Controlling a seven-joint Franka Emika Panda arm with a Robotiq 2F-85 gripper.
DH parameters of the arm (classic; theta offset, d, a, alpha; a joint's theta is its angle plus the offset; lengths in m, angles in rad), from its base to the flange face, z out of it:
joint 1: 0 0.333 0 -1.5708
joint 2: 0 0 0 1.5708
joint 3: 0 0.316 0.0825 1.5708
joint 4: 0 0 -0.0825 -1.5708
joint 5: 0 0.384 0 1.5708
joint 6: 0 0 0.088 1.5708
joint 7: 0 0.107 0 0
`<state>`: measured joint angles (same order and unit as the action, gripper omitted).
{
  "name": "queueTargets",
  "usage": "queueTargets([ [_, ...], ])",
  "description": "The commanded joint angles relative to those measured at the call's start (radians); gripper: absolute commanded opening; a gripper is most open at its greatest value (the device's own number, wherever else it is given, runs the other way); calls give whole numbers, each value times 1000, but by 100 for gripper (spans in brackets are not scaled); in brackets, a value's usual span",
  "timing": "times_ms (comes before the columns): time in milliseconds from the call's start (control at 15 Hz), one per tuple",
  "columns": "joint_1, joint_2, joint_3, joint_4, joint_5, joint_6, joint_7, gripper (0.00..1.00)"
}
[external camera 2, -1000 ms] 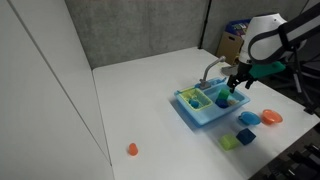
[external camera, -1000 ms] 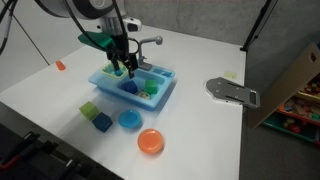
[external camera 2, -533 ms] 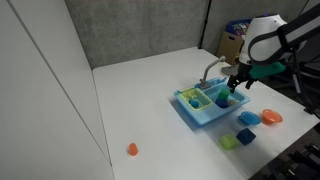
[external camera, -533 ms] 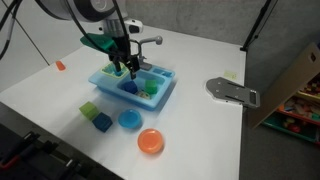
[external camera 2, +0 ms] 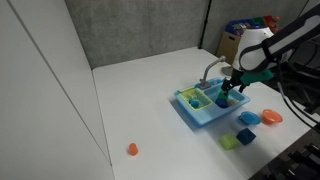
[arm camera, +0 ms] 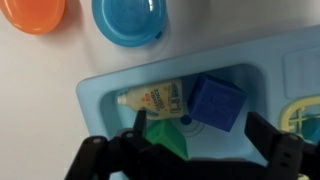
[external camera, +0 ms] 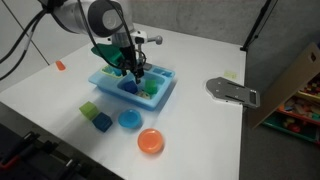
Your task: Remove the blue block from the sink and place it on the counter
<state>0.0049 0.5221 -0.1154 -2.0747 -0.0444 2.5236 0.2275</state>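
Progress: nothing lifted yet. Small dark navy-blue cube-shaped block (arm camera: 215, 103) lies on the floor of one basin of the light blue plastic toy sink (arm camera: 96, 92), which stands about mid-table on the plain white flat counter (external camera: 200, 62). In the same basin, wrist view: a small cream plastic bottle with a printed label (arm camera: 155, 99) just beside the block, and a green plastic piece (arm camera: 166, 141) nearer the camera. All steps remain: close on the block, raise it clear of the sink wall, carry it over, set it on bare tabletop.

Arm pose: white jointed robot arm (external camera: 88, 14) reaches in from the far side of the table in an exterior view, wrist turned straight down. Black two-finger gripper (external camera: 135, 73) hangs low over the sink, by the grey curved faucet (external camera: 150, 42). Jaws spread wide and hold nothing. In the wrist view the block sits ahead of the fingers, nearer one of them than the other, not touching either as far as can be told.

Judgement: a slight sideways correction looks needed before descent, since bottle and green piece crowd the basin.
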Motion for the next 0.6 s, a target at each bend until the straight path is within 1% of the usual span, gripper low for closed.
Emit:
queueTargets([
  [0,-9,60,13,64,60,7,35,100],
  [200,-5,88,15,86,102,20,50,100],
  [533,3,132,15,112,130,67,63,100],
])
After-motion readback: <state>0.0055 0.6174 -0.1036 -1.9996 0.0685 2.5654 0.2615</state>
